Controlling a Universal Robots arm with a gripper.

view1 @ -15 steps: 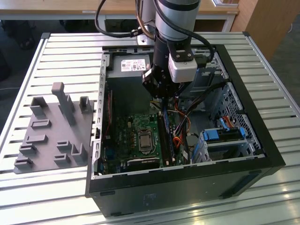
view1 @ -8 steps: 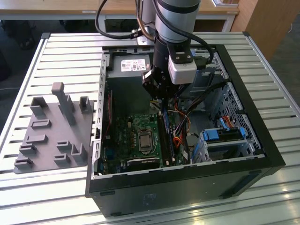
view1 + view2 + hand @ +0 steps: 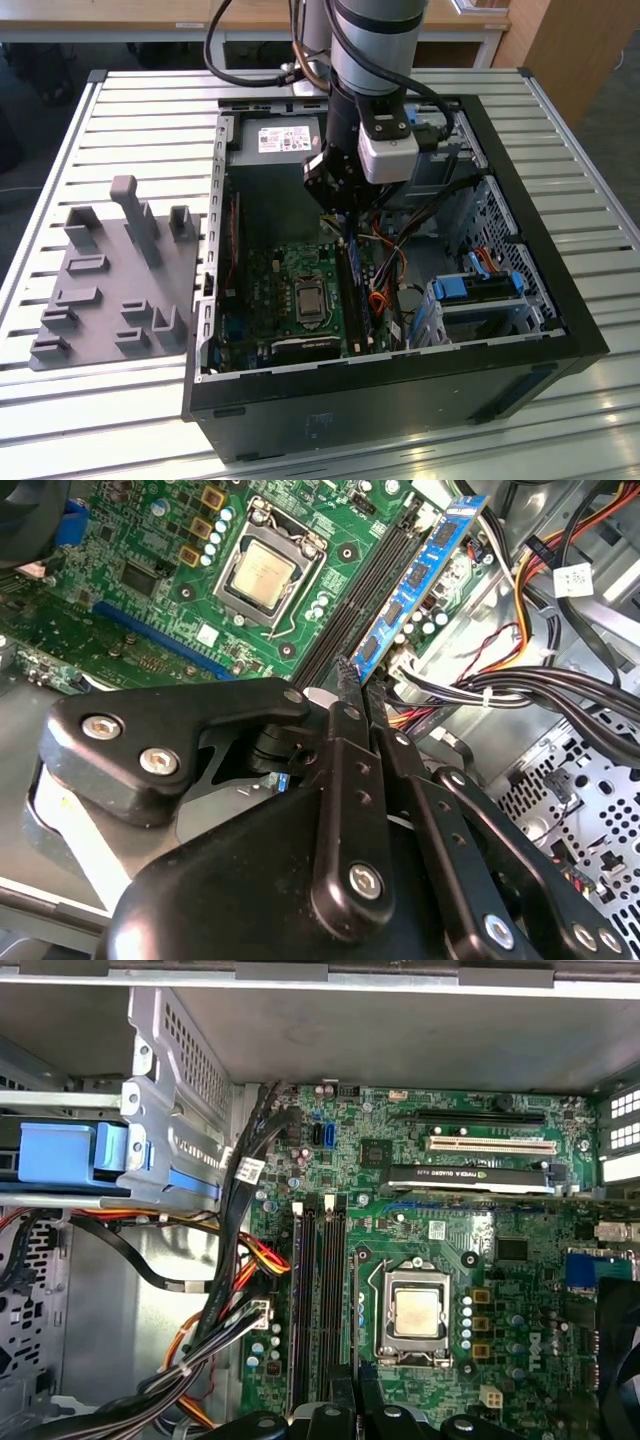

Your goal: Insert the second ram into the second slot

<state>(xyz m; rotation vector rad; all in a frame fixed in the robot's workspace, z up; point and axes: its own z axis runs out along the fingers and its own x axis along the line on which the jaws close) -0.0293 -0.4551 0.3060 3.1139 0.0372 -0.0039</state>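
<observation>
The gripper (image 3: 358, 680) and its black linkage loom nearest in the second wrist view. Beyond the black memory slots (image 3: 368, 595) from the processor socket (image 3: 262, 570), the second ram (image 3: 420, 580) stands on edge, blue; a cable bundle (image 3: 500, 685) crowds just past it, further from the socket. The jaws sit almost together, tips at the ram's near end; whether they pinch it I cannot tell

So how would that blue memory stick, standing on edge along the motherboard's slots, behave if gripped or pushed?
The blue memory stick is a thin flat board, so probably stiff and light. Standing on its narrow edge along the memory slots, it would likely lean under a sideways push. Its exposed chips suggest it is fragile.
</observation>
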